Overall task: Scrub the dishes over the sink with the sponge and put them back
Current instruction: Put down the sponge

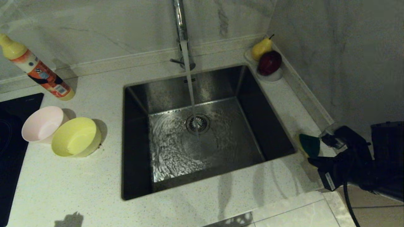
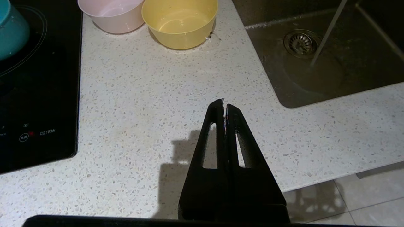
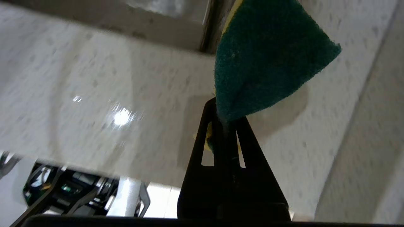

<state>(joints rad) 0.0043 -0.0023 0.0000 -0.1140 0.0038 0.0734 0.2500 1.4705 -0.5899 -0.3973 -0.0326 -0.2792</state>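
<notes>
Right gripper (image 3: 225,121) pinched the soft, light sponge (image 3: 268,60) by one corner, over the counter's (image 1: 284,104) right edge; left gripper (image 2: 224,105) shut, empty.

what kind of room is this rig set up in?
Most likely a home-style kitchen: a steel sink set in a speckled stone counter with the tap running, an induction hob beside it, and plastic bowls plus a dish-soap bottle on the counter.

- My pinch hides one corner of the sponge (image 3: 268,60).
- The blue bowl (image 2: 11,28) at the counter's far left is cut by the picture edge.
- The tap (image 1: 180,19) top is cropped.
- My right wrist's counter (image 3: 94,94) view is smeared.
</notes>
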